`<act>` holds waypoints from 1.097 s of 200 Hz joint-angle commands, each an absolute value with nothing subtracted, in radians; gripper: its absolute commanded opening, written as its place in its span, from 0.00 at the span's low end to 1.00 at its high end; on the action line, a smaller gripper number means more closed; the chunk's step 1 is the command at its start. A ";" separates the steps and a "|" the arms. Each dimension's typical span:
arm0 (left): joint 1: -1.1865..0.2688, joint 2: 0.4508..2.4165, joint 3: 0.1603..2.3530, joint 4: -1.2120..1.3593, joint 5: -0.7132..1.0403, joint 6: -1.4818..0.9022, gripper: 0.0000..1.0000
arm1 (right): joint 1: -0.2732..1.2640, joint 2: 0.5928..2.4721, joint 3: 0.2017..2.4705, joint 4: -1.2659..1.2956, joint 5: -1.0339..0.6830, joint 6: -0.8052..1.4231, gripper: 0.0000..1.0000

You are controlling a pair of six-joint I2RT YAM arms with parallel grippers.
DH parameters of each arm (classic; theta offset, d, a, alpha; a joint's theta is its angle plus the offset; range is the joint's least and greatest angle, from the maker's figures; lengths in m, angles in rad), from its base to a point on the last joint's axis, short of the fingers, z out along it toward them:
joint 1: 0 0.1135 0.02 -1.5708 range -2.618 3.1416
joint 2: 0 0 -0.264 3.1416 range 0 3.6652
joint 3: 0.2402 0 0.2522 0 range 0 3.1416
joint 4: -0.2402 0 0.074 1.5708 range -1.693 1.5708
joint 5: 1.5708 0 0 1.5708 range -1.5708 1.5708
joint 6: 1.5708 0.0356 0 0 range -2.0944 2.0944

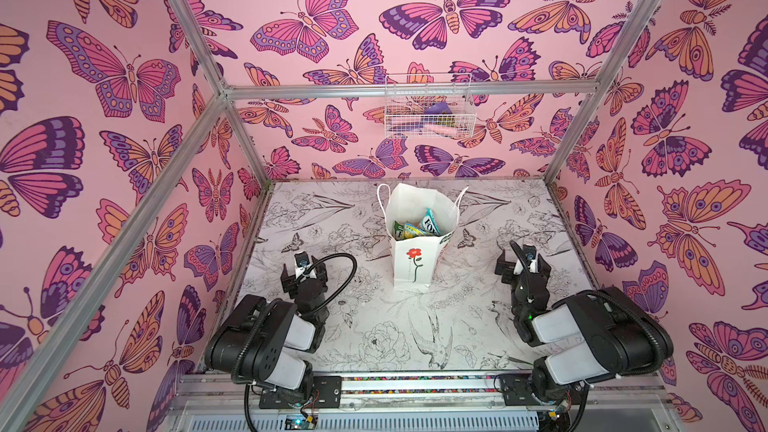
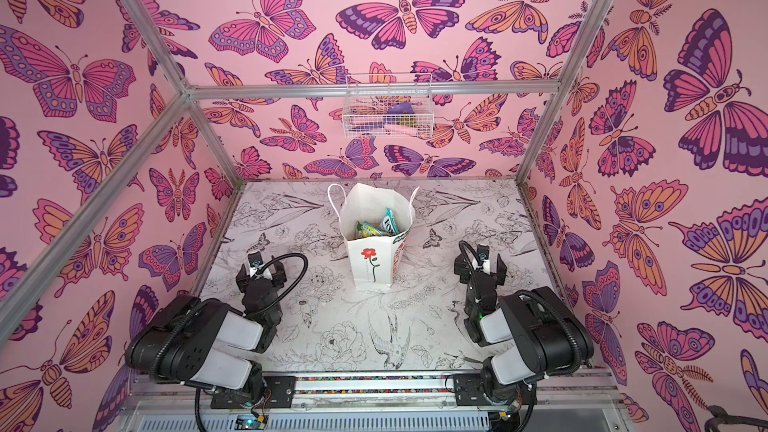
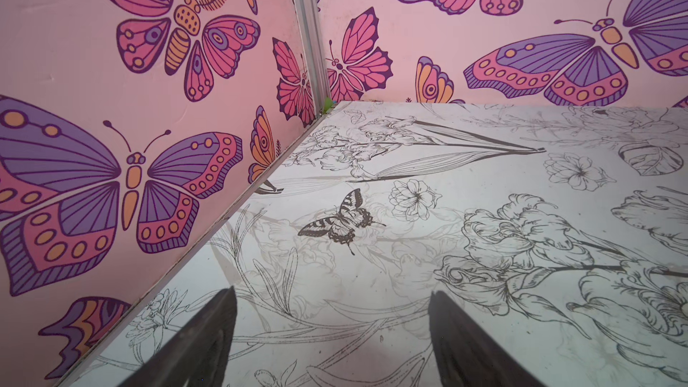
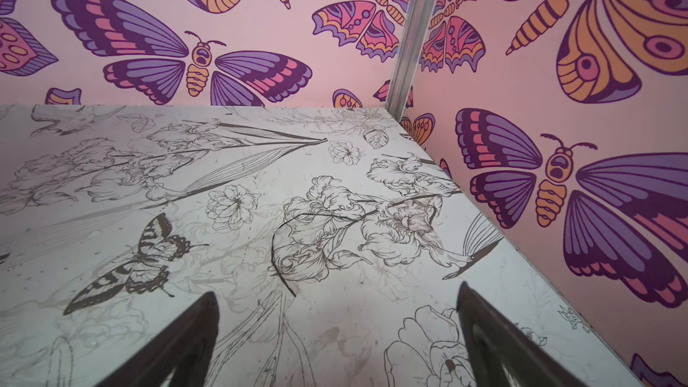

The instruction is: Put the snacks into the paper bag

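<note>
The white paper bag (image 1: 411, 263) (image 2: 372, 261) stands upright mid-table in both top views, its red flower facing me and its mouth open. Inside lie snacks (image 1: 419, 226) (image 2: 376, 226): a teal "FOX'S" packet and green-yellow ones; others are hidden. My left gripper (image 1: 302, 273) (image 2: 258, 271) rests low to the bag's left, well apart from it. Its jaws are open with only bare table between them (image 3: 333, 301). My right gripper (image 1: 523, 263) (image 2: 480, 263) rests to the bag's right, also open and empty (image 4: 337, 299). Neither wrist view shows the bag.
A white wire basket (image 1: 430, 108) (image 2: 388, 108) hangs on the back wall with a few items in it. Pink butterfly walls and aluminium frame posts (image 3: 311, 31) (image 4: 413, 39) close in the flower-printed table (image 1: 374, 326) on three sides.
</note>
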State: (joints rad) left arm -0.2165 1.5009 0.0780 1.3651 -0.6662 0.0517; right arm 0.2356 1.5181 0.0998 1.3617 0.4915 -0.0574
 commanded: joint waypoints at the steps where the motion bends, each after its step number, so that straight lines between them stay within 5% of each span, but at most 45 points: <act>1: -0.218 1.505 0.086 1.427 -0.648 0.058 0.88 | 0.241 1.537 0.112 1.426 0.443 -0.097 0.99; 21: -0.224 1.508 0.090 1.425 -0.620 0.079 0.89 | 0.257 1.545 0.115 1.426 0.437 -0.121 0.99; 29: -0.230 1.514 0.093 1.426 -0.601 0.094 1.00 | 0.257 1.546 0.117 1.425 0.437 -0.121 0.99; 129: -0.351 1.591 0.149 1.427 -0.547 0.290 0.99 | 0.217 1.617 0.158 1.418 0.440 -0.074 0.99; 219: -0.227 1.569 0.118 1.425 -0.451 0.149 1.00 | 0.207 1.596 0.175 1.358 0.445 -0.058 0.99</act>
